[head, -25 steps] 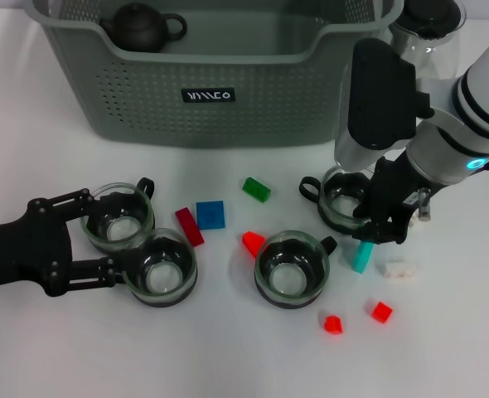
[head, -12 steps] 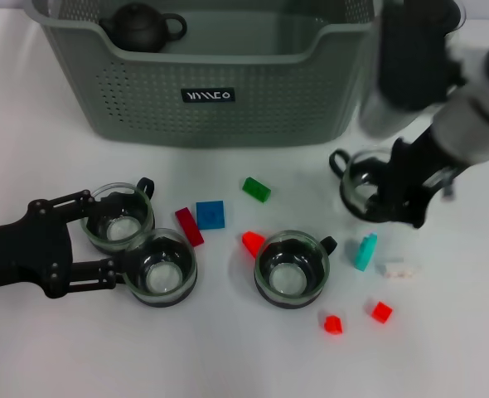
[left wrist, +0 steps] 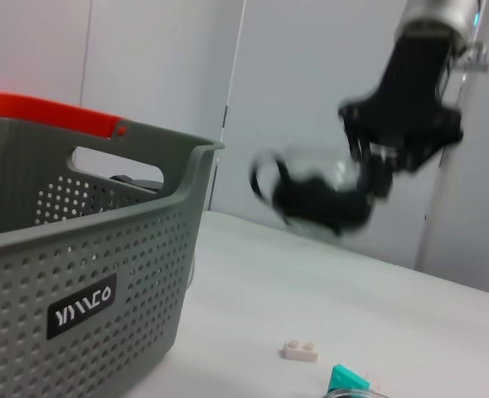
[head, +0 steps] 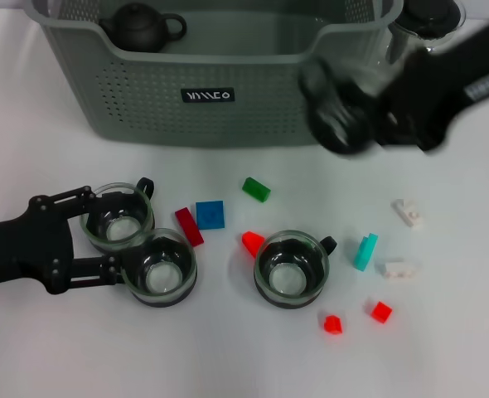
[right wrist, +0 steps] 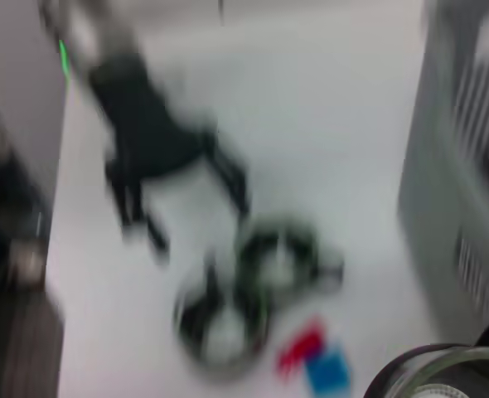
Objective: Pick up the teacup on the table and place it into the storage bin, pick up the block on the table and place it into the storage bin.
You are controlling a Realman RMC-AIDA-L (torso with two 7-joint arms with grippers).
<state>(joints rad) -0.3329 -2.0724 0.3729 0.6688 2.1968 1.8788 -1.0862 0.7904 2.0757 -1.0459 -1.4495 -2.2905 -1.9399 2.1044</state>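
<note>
We've got our right gripper (head: 369,124) clamped on a teacup (head: 337,120), lifted at 1 o'clock to clear the bin (head: 145,108) wall; left gripper (head: 95,240) open, parked w/ fingers above the cups (head: 118,217).

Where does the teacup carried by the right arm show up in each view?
Head view: the carried teacup is lifted in front of the storage bin, toward its right end, in the right gripper.
Left wrist view: the cup hangs in the air beyond the bin's corner.
Right wrist view: a glass rim at the lower edge.
Shared landmark: the bin.

Matte black left pincer (head: 104,240) with slender linked fingers.
</note>
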